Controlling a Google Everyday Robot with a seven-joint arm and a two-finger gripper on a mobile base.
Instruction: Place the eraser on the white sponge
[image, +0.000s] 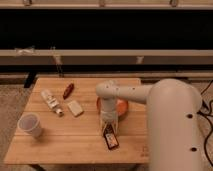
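The gripper (109, 125) is seen at the eraser (111, 139), claw state untellable; grasping is judged underway; carriage to the white sponge (75, 108) is required.

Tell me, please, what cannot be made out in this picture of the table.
Camera view:
1. The gripper is low over the far end of the eraser; its own bulk hides whether they touch.
2. Orange dish: its left part is behind the arm.
3. White tube: the label is too small to read.
4. Table: the right front corner is hidden by the robot's body.
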